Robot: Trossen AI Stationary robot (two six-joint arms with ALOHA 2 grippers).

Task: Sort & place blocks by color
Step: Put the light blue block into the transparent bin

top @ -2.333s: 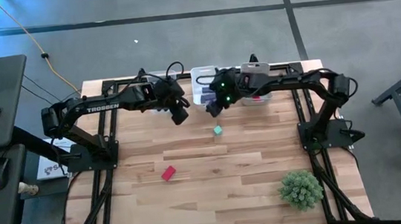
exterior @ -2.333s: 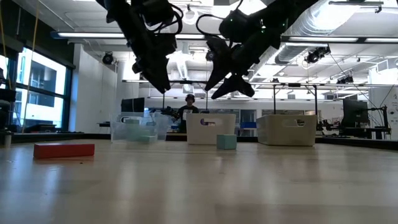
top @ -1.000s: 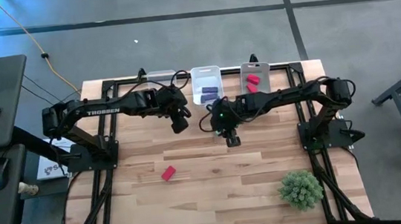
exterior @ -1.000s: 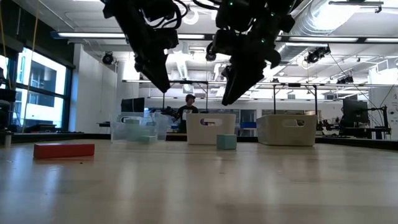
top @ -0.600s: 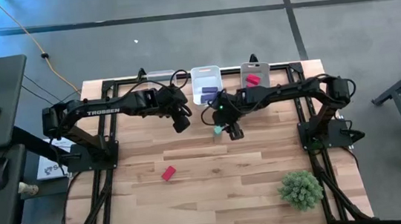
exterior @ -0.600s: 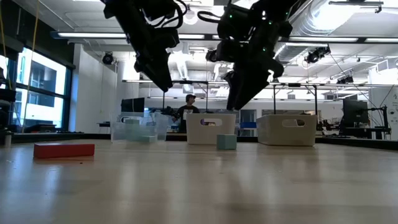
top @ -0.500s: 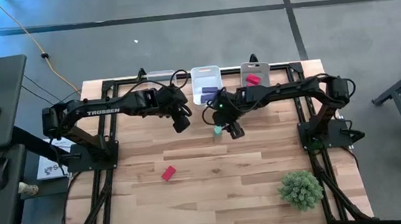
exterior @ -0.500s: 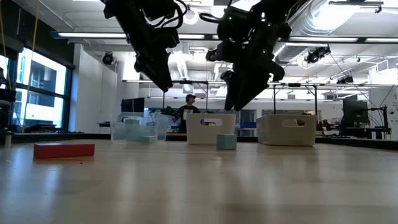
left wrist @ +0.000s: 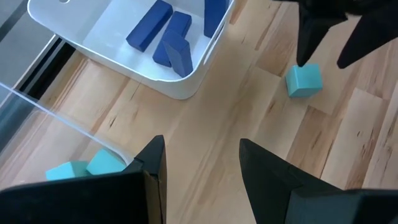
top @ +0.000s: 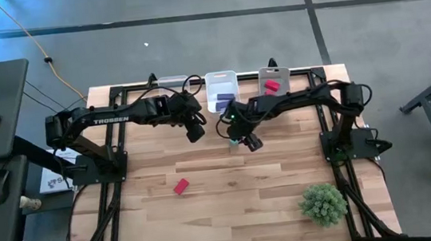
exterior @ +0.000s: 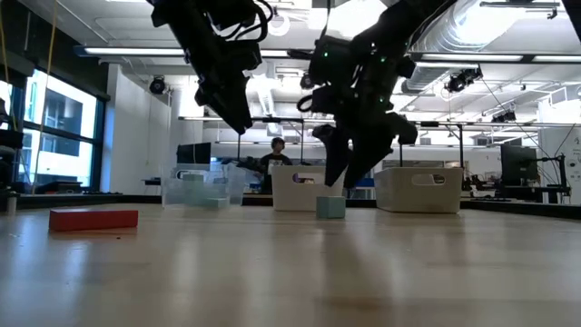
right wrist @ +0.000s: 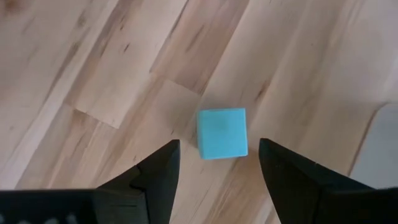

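Observation:
A teal cube rests flat on the table's middle, just in front of the bins. My right gripper is open and points down over it. Its tips are just above the cube, one finger on each side, touching nothing. A red bar block lies flat on the near-left part of the table. My left gripper hovers open, high above the table, left of the cube.
Three bins stand in a row at the far edge. The clear left bin holds teal blocks, the middle bin purple blocks, and the right bin red ones. A spiky green plant ball sits near right.
My right gripper has moved a little toward the table's near edge, and has come down until its fingers stand over the teal cube. The cube and the red bar have not moved.

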